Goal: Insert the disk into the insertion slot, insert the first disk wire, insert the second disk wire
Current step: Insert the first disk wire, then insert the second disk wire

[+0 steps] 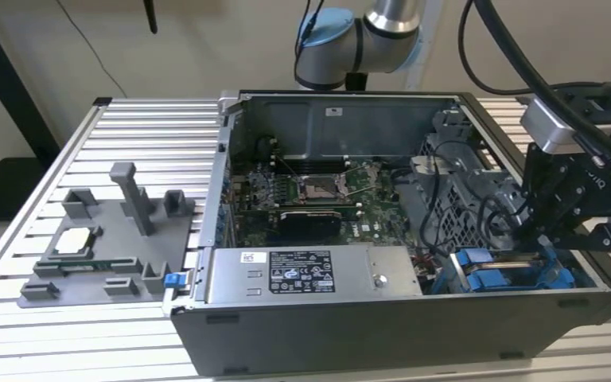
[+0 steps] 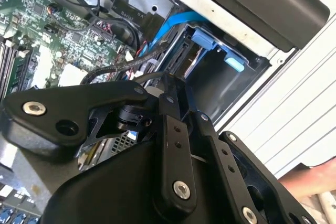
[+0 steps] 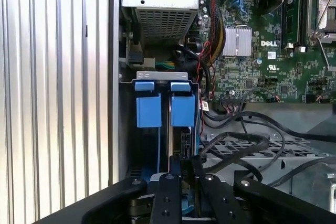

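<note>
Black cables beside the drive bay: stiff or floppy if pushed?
Probably springy rather than limp: the black cables hold open loops above the metal cage. Likely light, but anchored inside the case, so they may swing back.

Arm (image 1: 391, 24) cut off by exterior view's top edge. Disk (image 3: 185, 140) mostly hidden inside insertion slot (image 3: 157, 76) in first wrist view, w/ gripper (image 3: 184, 165) covering its end. Person's hand (image 2: 315, 176) in second wrist view cut off at pic edge, blurred.

Robotics lab: open computer case (image 1: 391, 338) on slotted aluminium bench (image 1: 146, 127).
</note>
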